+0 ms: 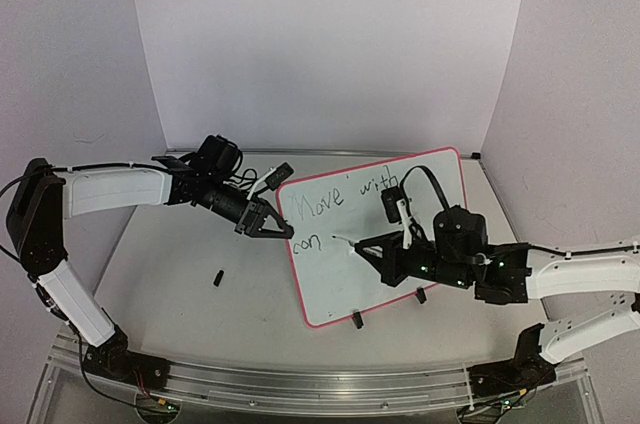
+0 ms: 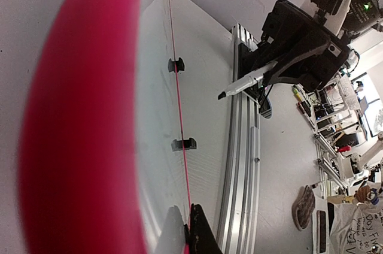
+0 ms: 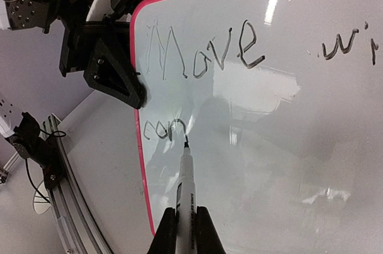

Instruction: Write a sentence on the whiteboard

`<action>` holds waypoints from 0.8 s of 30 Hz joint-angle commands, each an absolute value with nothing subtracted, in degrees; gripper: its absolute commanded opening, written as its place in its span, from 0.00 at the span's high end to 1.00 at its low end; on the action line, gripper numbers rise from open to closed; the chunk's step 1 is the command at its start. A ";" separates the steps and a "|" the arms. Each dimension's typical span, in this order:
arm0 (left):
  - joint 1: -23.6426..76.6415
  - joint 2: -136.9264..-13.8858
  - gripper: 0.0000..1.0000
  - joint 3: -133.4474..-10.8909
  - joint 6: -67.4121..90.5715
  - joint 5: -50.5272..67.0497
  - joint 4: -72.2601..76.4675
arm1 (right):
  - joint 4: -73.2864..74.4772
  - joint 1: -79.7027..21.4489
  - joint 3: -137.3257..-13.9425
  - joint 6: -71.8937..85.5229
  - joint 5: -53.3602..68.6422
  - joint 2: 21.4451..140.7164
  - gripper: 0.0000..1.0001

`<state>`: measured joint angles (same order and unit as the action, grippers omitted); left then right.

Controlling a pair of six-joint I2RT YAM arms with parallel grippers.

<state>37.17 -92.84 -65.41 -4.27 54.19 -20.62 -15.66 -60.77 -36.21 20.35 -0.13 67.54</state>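
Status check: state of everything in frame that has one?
whiteboard: standing on clip feet
sentence: unfinished, reads "Move with con"
marker: uncapped, tip at whiteboard after "con"
left gripper: shut on whiteboard's left edge
right gripper: shut on marker
small black piece: lying loose on table

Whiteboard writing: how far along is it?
Done: the sentence reads "Move with" across the whiteboard, with "con" begun below. In hand: the right gripper holds the marker, tip by "con"; the left gripper clamps the board's left edge. Left: finishing that word and whatever follows.
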 commanded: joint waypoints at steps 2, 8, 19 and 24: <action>38.93 -92.34 1.00 -66.82 -7.92 53.73 -22.59 | -16.14 -58.17 -35.71 19.11 3.67 66.56 1.00; 39.14 -92.71 1.00 -66.80 -7.94 53.65 -22.63 | -20.03 -57.21 -35.93 19.67 3.14 68.17 1.00; 39.30 -92.52 1.00 -66.88 -8.23 53.33 -22.96 | -24.12 -56.67 -38.38 19.86 2.45 73.64 1.00; 39.33 -92.52 1.00 -66.89 -8.26 53.30 -23.03 | -24.59 -56.57 -39.08 19.86 0.49 75.15 1.00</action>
<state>37.45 -92.84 -65.58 -4.29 53.74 -20.71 -21.72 -56.93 -36.28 19.88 2.68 73.76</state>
